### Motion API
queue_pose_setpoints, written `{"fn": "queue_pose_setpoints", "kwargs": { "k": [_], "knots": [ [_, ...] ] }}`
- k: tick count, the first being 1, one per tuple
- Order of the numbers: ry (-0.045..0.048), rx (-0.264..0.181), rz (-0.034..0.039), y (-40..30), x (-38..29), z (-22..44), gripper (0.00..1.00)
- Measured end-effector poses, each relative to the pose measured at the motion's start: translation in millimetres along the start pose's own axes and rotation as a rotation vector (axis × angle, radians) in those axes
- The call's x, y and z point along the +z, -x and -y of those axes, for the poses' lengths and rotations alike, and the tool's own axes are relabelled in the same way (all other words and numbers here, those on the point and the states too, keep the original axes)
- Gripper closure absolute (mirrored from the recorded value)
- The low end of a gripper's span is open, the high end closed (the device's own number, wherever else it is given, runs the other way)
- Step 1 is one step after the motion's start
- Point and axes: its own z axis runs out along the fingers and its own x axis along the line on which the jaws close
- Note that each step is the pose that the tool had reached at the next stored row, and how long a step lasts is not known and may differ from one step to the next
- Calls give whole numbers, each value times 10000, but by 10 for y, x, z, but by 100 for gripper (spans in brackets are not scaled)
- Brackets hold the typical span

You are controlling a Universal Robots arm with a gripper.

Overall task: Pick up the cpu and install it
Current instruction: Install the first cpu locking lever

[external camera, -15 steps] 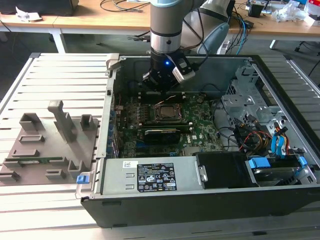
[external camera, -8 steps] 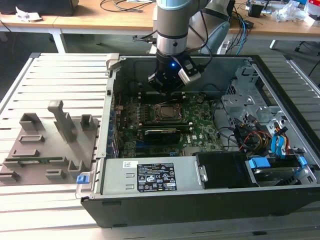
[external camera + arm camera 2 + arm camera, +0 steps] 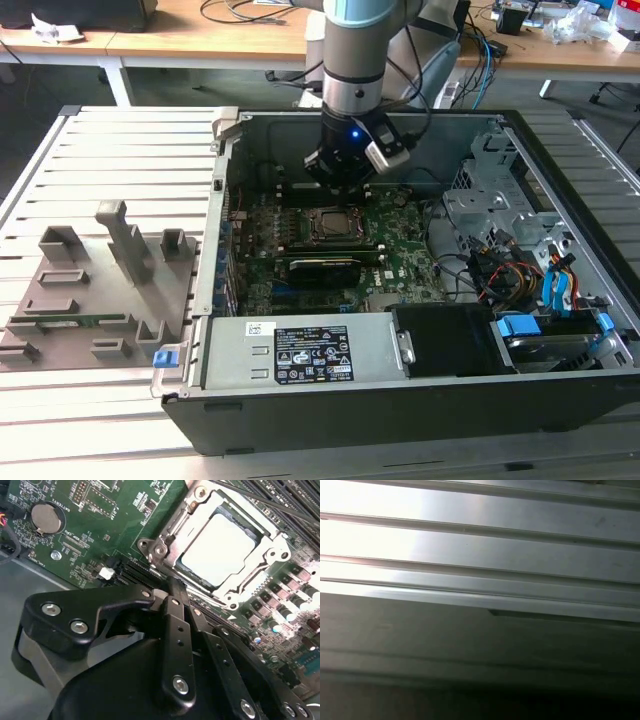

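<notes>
- While the arm hangs over the open PC case [image 3: 420, 400], its gripper [image 3: 338, 176] sits just above the motherboard [image 3: 400, 245], near the socket [image 3: 330, 225] but not touching it.
- Cpu [image 3: 220, 547] lies seated in the socket frame [image 3: 165, 545] in the second wrist view: pale silver-grey square top, flat, metal bracket around all 4 sides.
- Fingers [image 3: 176, 630] in that same view: black, pressed close together, narrow, nothing between them; tips stop just short of the frame's near edge, apart from the cpu.
- Round coin cell [image 3: 46, 519] sits on the green board, well apart from the socket.
- Exterior view: grey plastic tray [image 3: 90, 300] w/ upright blocks lies on the slatted metal desk [image 3: 110, 130], on the exterior view's left of the case.
- Power supply [image 3: 300, 352] w/ a white label fills the case's near edge; blue-tabbed drive bay [image 3: 560, 335] on the exterior view's right.
- First wrist view: pale ribbed metal slats [image 3: 480, 545], brightly lit on 1 side, darker toward the other.
</notes>
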Motion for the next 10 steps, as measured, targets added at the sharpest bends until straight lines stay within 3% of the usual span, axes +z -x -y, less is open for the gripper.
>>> {"fn": "queue_pose_setpoints", "kwargs": {
  "k": [10],
  "knots": [
    [18, 0, -3, 31, 56, 40, 89]
  ]
}}
